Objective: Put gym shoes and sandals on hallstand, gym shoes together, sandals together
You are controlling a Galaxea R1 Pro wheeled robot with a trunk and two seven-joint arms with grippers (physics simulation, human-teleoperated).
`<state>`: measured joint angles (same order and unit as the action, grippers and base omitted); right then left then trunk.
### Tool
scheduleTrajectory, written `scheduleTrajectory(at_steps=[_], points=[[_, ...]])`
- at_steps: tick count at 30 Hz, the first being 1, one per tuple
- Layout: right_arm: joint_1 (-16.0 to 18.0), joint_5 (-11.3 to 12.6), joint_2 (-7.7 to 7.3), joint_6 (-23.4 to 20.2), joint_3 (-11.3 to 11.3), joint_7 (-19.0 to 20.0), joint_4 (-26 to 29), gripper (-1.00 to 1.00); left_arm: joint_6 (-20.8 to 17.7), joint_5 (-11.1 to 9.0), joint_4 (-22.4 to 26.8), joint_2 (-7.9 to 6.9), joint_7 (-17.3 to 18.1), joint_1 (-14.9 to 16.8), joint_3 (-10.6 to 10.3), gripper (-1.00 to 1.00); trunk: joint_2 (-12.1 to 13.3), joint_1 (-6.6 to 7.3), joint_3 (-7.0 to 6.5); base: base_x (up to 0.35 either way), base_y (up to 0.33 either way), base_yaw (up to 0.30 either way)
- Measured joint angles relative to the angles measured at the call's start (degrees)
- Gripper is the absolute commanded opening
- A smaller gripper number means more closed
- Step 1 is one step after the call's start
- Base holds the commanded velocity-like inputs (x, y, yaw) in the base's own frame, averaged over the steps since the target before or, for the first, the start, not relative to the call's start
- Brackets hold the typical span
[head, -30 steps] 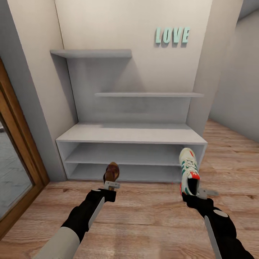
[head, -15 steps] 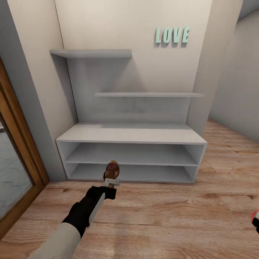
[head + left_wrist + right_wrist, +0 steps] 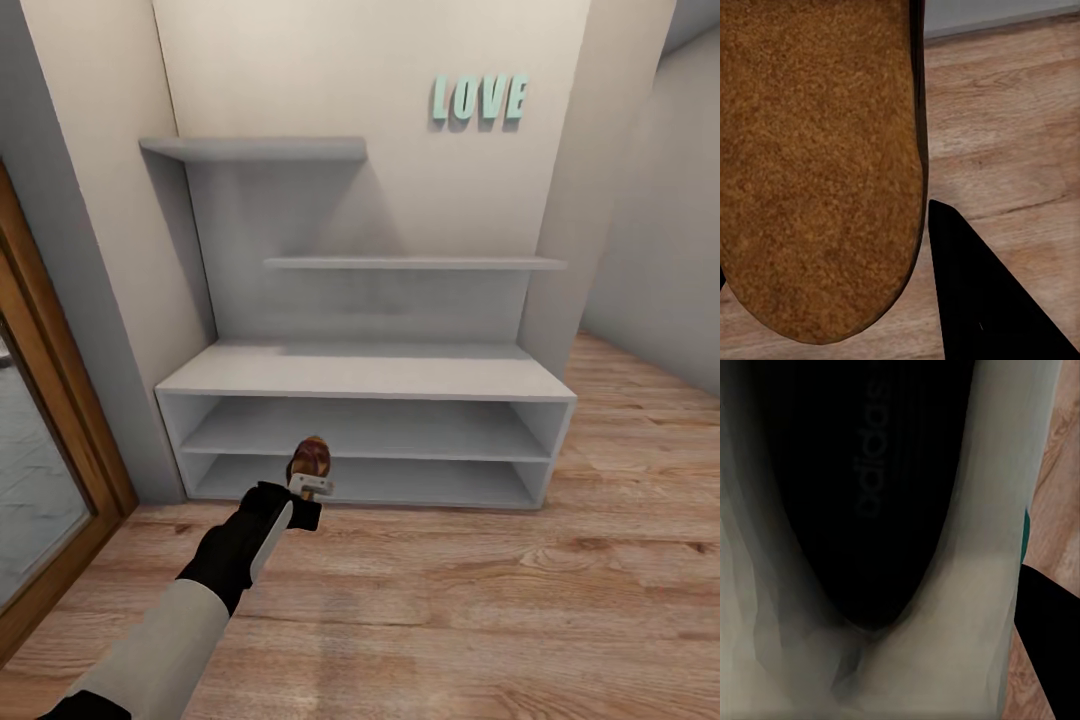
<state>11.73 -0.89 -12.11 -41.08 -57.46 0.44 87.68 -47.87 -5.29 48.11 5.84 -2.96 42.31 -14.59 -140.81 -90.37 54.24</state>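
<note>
Gripping a sandal [image 3: 311, 459] upright, the left hand [image 3: 310, 487] is hovering over the floor [image 3: 450, 600] just before the rack's [image 3: 365, 375] lower shelves. The right hand [image 3: 1050, 652] is clamping a sneaker [image 3: 870, 510], its dark insole facing the wrist camera, above the floor.

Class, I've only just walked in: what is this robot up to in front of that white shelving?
The left pincer holds a brown sandal just in front of the white hallstand, above the wood floor. The right wrist view looks straight into a gym shoe, close enough to suggest the right pincer grips it. The hallstand's shelves carry no shoes yet.
</note>
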Motion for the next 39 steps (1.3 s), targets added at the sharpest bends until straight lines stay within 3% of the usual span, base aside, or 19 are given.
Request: scheduleTrajectory(at_steps=[6, 20, 39], points=[[0.0, 0.0, -0.01, 0.0, 0.0, 0.0, 0.0, -1.00, -0.4, 0.0, 0.0, -0.02, 0.0, 0.0, 0.0, -1.00, -2.4, -1.31, 1.35, 0.000, 0.000, 0.000], [0.0, 0.0, -0.01, 0.0, -0.2, -0.1, 0.0, -1.00, -2.1, 0.0, 2.7, -0.11, 0.0, 0.0, 0.0, -1.00, -2.6, -1.68, 5.69, 0.000, 0.000, 0.000], [0.2, -0.2, -0.10, -0.1, 0.1, -0.1, 0.1, -1.00, -0.3, 0.1, 3.2, -0.20, -0.2, -0.2, 0.1, -1.00, -2.6, -1.68, 5.77, 0.000, 0.000, 0.000]])
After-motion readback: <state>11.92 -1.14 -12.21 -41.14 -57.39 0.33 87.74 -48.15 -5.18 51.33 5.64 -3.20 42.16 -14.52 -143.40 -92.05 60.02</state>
